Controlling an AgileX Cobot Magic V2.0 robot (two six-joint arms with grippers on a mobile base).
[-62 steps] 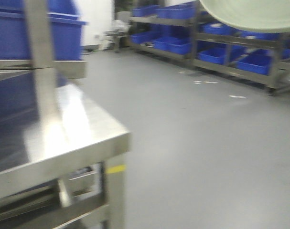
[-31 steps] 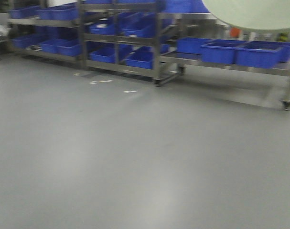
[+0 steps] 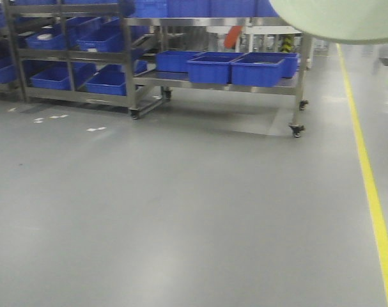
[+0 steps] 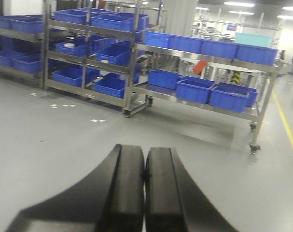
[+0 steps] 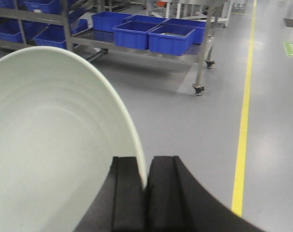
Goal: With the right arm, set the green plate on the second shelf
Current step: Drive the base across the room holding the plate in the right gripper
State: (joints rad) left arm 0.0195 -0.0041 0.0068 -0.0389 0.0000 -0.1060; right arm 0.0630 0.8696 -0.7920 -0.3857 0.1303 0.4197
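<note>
Racks (image 3: 78, 96) slid leftward; right fingers (image 5: 163, 193) clamp green plate (image 5: 49, 145) rim, left fingers (image 4: 129, 193) seemingly together.

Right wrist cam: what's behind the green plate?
Past the green plate in the right pincer: grey floor, blue bins on a cart. Directly behind it: covered.

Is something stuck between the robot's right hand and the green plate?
No. The right gripper pinches the rim of the green plate, with nothing between them. Ahead, only grey floor lies before the shelves of blue bins.

Matte plastic green plate (image 5: 54, 145), shiny metal shelving (image 3: 200, 22).
</note>
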